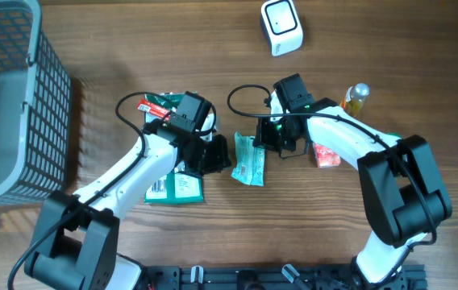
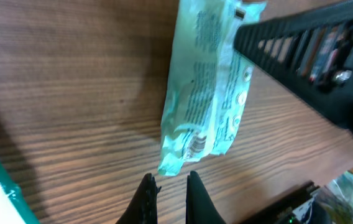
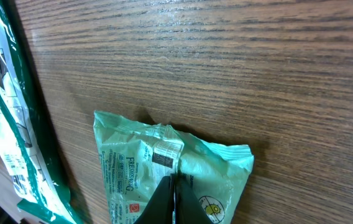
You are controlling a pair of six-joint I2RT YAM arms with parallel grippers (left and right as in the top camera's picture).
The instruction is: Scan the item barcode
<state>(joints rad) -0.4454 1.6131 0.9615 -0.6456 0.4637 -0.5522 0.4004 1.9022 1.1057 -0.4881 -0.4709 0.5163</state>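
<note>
Mint-green printed plastic packet [image 1: 249,161] lying flat on the wooden tabletop [image 1: 132,48], between two closed pincers.
The grey plastic mesh basket [image 1: 52,121] at the left edge shows only its own grey floor. The left pincer [image 2: 169,182] is drawn in to a sliver and grips nothing, its tips just short of the packet's crimped end. The right pincer [image 3: 173,190] is fully closed, tips on the packet's opposite end; whether film is pinched cannot be told.
</note>
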